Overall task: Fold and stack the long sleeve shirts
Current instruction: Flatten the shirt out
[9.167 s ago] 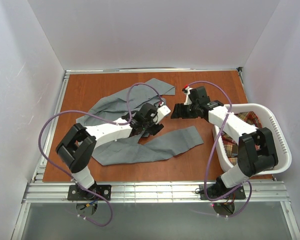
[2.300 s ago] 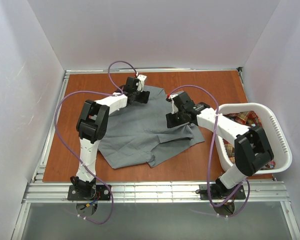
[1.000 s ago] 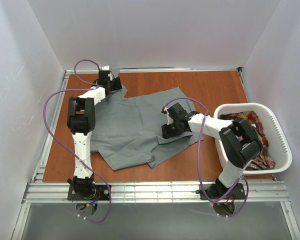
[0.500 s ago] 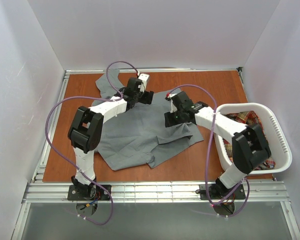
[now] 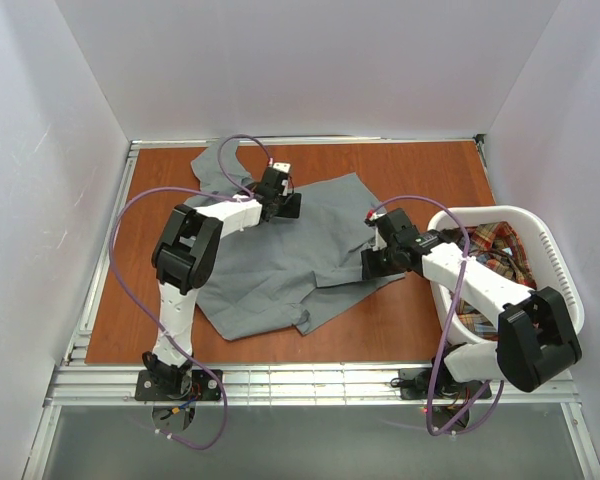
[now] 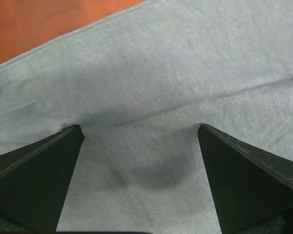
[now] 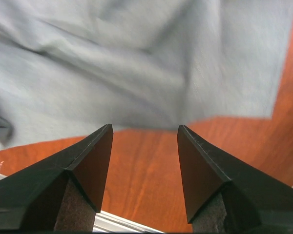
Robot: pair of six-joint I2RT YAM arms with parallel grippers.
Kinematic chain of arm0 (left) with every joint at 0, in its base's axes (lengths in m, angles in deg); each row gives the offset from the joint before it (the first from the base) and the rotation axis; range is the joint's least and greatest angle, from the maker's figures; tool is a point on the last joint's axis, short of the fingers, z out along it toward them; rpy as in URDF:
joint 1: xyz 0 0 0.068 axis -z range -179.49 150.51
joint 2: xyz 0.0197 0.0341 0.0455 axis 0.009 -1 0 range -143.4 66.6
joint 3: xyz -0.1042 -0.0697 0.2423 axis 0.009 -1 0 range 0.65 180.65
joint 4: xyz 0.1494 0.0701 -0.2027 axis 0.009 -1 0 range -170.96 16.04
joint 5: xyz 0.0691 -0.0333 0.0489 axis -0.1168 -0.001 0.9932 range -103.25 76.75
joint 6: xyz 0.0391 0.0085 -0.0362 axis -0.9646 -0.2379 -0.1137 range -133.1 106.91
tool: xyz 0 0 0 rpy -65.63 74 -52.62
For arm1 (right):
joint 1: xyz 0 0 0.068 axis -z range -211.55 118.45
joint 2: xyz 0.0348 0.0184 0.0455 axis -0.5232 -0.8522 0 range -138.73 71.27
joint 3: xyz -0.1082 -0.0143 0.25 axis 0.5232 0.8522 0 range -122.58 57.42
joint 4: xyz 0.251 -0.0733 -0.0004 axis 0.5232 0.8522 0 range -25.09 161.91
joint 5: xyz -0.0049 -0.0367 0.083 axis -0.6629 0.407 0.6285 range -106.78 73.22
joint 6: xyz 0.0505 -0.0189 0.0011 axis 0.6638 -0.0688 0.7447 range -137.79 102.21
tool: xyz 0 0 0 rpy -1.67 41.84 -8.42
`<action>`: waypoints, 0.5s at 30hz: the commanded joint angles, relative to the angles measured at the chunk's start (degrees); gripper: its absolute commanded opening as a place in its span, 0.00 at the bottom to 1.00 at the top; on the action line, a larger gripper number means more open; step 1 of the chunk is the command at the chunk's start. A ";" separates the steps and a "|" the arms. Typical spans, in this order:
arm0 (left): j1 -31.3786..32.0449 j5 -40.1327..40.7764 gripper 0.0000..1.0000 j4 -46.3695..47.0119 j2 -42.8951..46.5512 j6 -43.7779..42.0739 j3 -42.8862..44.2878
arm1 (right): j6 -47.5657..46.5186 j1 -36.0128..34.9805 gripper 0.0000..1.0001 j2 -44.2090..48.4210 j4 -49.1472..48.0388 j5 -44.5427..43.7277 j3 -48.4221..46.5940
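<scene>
White walls enclose a red-brown wooden bench (image 5: 430, 180). On it the plain mid-grey long sleeve shirt (image 5: 270, 270) lies rumpled, and the plaid shirt (image 5: 492, 247) sits in a white slotted plastic basket (image 5: 574, 300). The left end effector (image 5: 278, 198) is spread, empty, over the grey cloth's far part; the right end effector (image 5: 377, 262) is spread, empty, at its right edge. Risk: 1 pinch catching 2 layers would drag in creases.

Grey shirt (image 5: 270, 265): we are seeing matt, finely woven cloth, softly creased.
Plaid shirt (image 5: 498, 240): we are seeing soft, matt checked cloth.
Table (image 5: 420, 175): we are looking at a smooth, wood-look top.
Basket (image 5: 485, 211): we are seeing glossy white plastic.
</scene>
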 commanded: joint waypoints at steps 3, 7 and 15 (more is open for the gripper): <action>-6.44 4.19 0.92 -8.47 2.51 7.43 -6.04 | 0.88 2.94 0.50 0.54 -2.10 -0.34 1.35; -9.35 3.67 0.92 -7.59 5.42 7.27 -9.14 | 1.75 3.12 0.50 -0.79 -5.77 2.46 2.58; -9.53 1.20 0.92 -6.89 6.66 6.03 -8.97 | 4.21 3.12 0.45 -4.91 -15.17 3.44 0.92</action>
